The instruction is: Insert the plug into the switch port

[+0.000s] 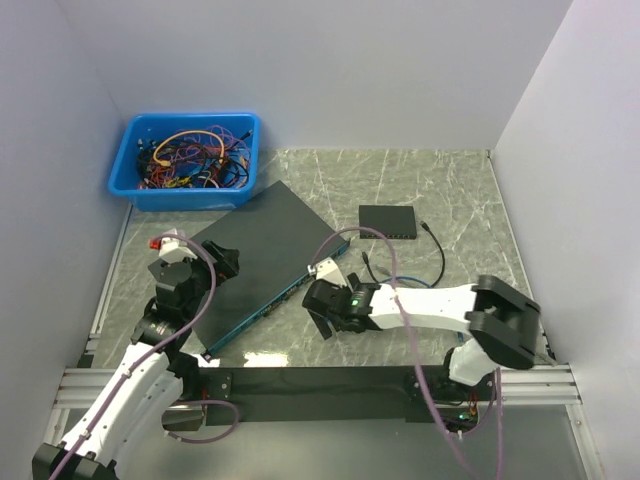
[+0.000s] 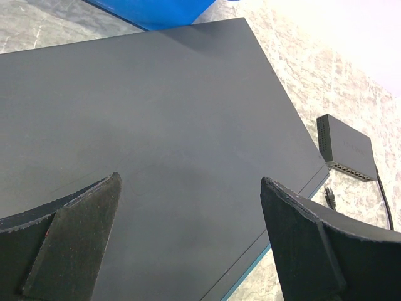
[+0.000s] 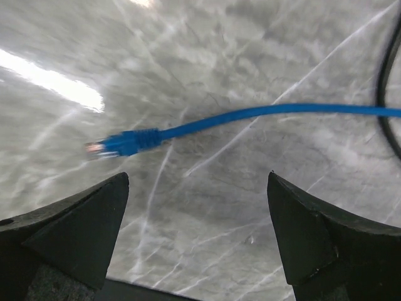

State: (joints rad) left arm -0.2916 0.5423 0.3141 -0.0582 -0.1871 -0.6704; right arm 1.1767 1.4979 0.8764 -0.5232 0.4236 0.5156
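Grasping the plug [image 3: 103, 148] cleanly means, I judge, lowering onto its blue boot behind the clear tip, jaws square across its length, nose left free for insertion. It lies flat on the worktop [image 3: 207, 56], long axis left-right in the right wrist view, tip leftward, cable [image 3: 282, 111] trailing right. Right gripper [image 3: 195, 188] hangs above it wide open, empty; left gripper [image 2: 188, 182], equally spread and empty, over the switch [image 2: 156, 113].
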